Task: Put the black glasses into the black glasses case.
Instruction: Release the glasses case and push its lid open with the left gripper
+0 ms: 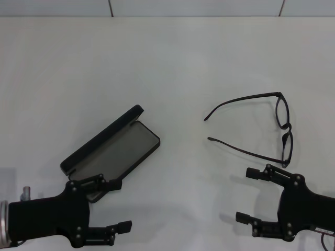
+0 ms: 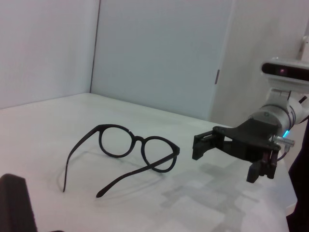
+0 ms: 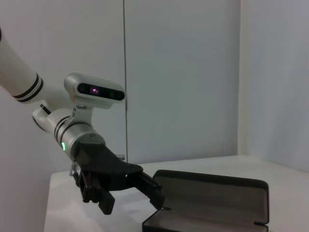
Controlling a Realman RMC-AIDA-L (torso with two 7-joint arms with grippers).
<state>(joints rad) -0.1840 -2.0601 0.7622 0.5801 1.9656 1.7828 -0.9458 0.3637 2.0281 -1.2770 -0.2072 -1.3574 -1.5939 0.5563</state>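
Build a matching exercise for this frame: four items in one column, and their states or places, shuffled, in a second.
Items:
1. black glasses
2. black glasses case
3. left gripper
4. right gripper

States:
A. lying with lid open, grey lining showing
B. open, just short of the frame's lenses
C. temple arms unfolded, resting on the table
D. open, one finger over the case's near end

Pairs: 1-C, 2-A, 3-D, 4-B
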